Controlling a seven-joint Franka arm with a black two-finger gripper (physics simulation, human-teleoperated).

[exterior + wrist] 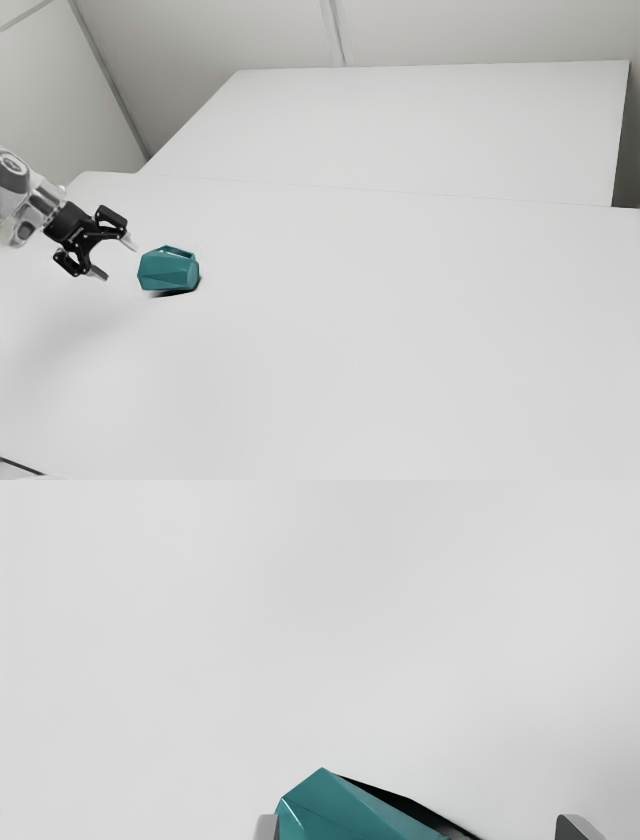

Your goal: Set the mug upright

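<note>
Mug (168,272) on its side on the table (400,350), nearest its far corner at ext. view's left, w/ gripper (118,262) just beside, wide open, nothing held: prob. approach stage, next needs lining up both sides b4 gripping & tipping upright.

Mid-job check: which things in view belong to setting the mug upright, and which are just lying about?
For the job:
- teal mug, on its side
- gripper, open, at the mug's left in the exterior view

Just there:
- white table
- pale wall behind
</note>
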